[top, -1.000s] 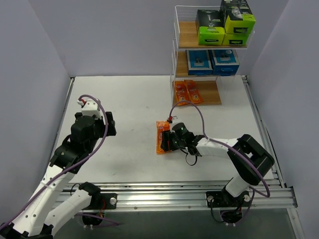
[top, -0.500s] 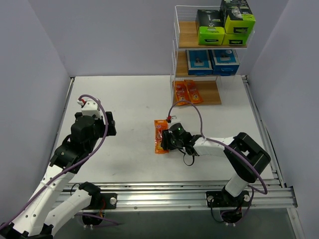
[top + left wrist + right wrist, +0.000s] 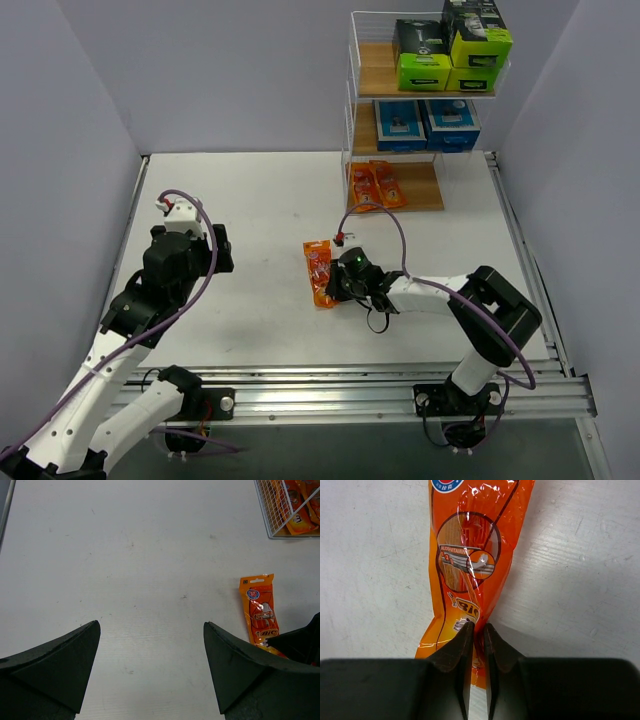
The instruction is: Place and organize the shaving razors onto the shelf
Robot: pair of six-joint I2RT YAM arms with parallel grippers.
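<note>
One small glossy orange razor packet (image 3: 319, 268) (image 3: 260, 607) (image 3: 470, 555) lies on the white table, mid-front. My right gripper (image 3: 338, 283) (image 3: 477, 626) is low over the table and shut on the packet's near end, which is pinched and crumpled between the fingers. My left gripper (image 3: 205, 250) (image 3: 150, 625) hovers open and empty over the left of the table, well apart from the packet. The shelf (image 3: 425, 190) stands at the back right. It holds black-and-lime boxes (image 3: 424, 55) on top, blue boxes (image 3: 426, 124) in the middle and orange packets (image 3: 375, 185) at the bottom.
Grey walls close in the table on the left, back and right. A metal rail (image 3: 400, 385) runs along the near edge by the arm bases. The shelf's white wire corner (image 3: 272, 515) shows at the top right of the left wrist view.
My right gripper has closed onto the orange packet's near end, and the packet has slid a little to the left and narrowed where pinched. The left arm has not moved.
</note>
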